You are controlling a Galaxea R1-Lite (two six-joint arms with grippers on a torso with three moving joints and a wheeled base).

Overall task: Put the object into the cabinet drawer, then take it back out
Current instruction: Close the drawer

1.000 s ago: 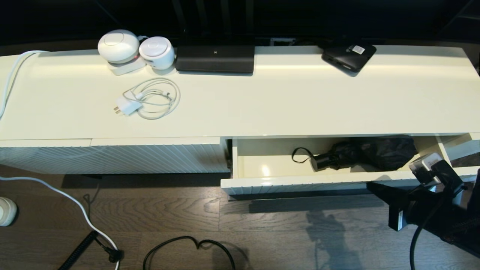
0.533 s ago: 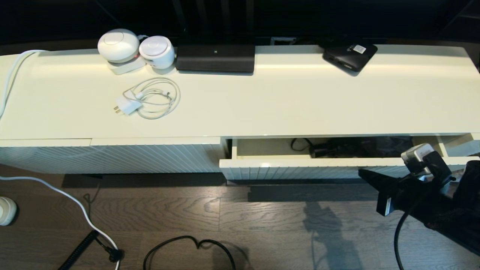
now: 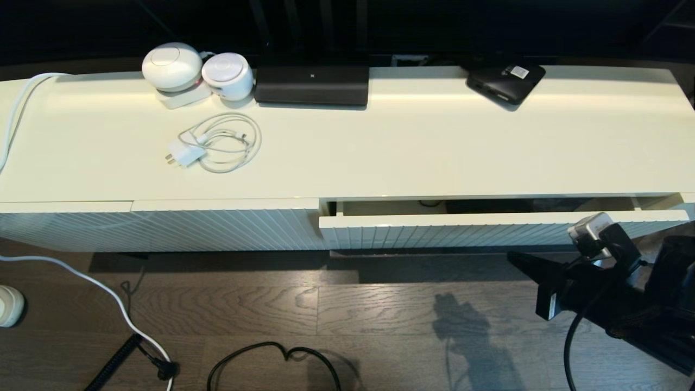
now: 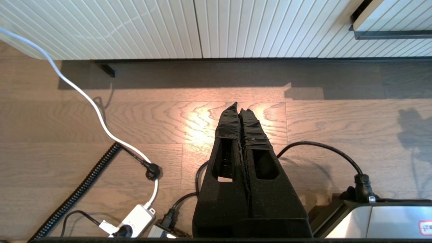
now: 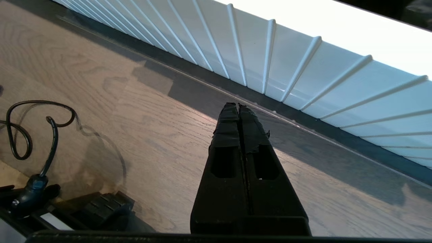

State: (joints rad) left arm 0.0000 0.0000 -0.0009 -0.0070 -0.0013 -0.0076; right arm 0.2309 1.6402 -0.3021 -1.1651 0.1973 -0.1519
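The cabinet drawer (image 3: 461,234) is pushed in almost flush, leaving a narrow slot along its top edge. Through that slot only a dark sliver of the black umbrella (image 3: 488,206) shows; the rest is hidden inside. My right gripper (image 3: 514,258) is shut on nothing, low in front of the drawer's right part, pointing along the ribbed front (image 5: 303,77). In the right wrist view its tips (image 5: 239,105) hang over the floor just short of the front. My left gripper (image 4: 239,106) is shut and parked over the floor, out of the head view.
On the cabinet top (image 3: 434,146) lie a white charger with coiled cable (image 3: 214,144), two white round devices (image 3: 195,70), a black rectangular device (image 3: 311,84) and a flat black box (image 3: 505,81). Cables (image 3: 271,358) cross the wooden floor. A ribbed panel (image 3: 163,231) stands left of the drawer.
The drawer has slid inward from about half open to nearly shut, hiding most of the umbrella. My right arm has moved toward the cabinet along with it.
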